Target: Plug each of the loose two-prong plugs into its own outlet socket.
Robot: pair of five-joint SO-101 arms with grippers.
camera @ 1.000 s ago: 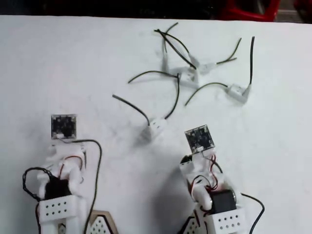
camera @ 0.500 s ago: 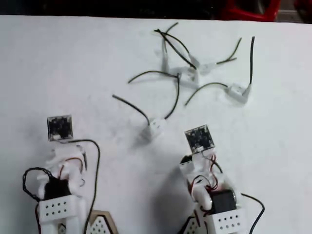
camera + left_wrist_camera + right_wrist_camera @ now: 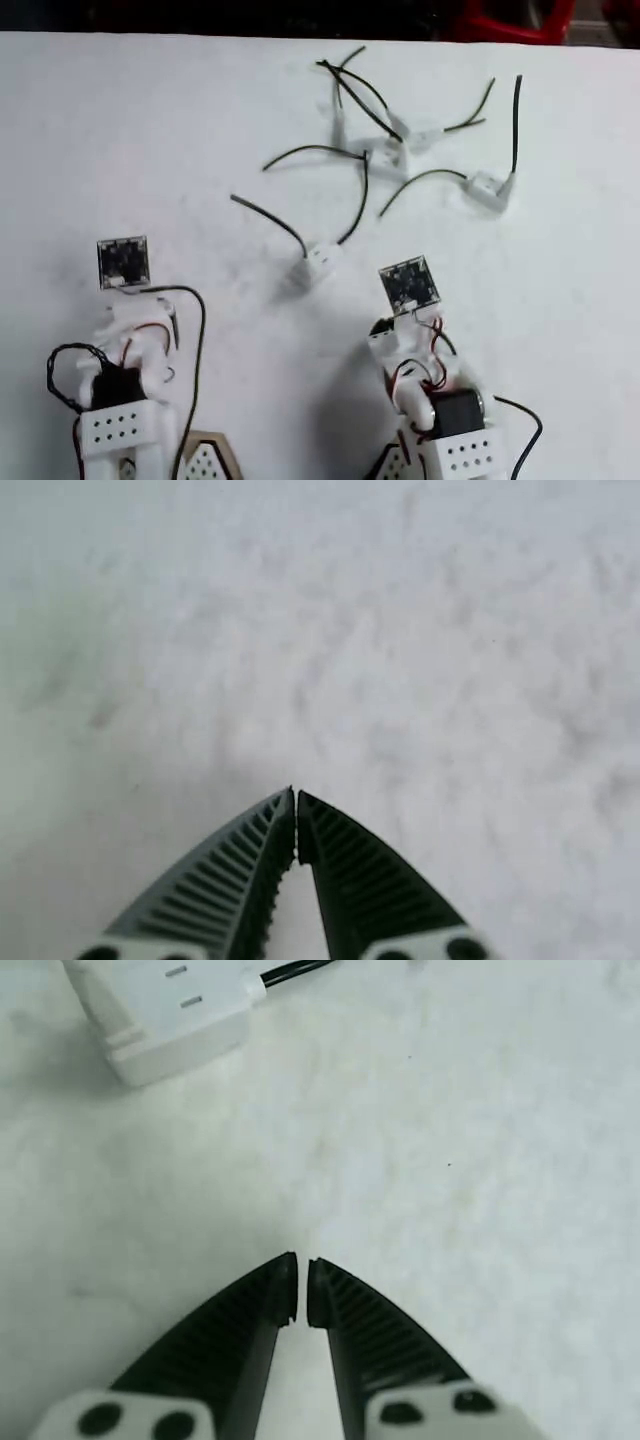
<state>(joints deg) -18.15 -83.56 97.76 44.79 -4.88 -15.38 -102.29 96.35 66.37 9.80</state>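
Several small white plug and socket blocks with short black wires lie across the far middle of the table. The nearest block sits alone, and in the right wrist view its face shows two slots. A tangled cluster lies farther back, with another block to its right. My right gripper is shut and empty, a short way from the two-slot block. My left gripper is also shut and empty, over bare table. In the high view the left arm is at the near left and the right arm at the near right.
The white table is bare on its left half and in front of both arms. Loose black wires trail out from the blocks. A red object lies beyond the far edge.
The left arm's wrist has shifted slightly to the left. The right arm and the blocks have not moved.
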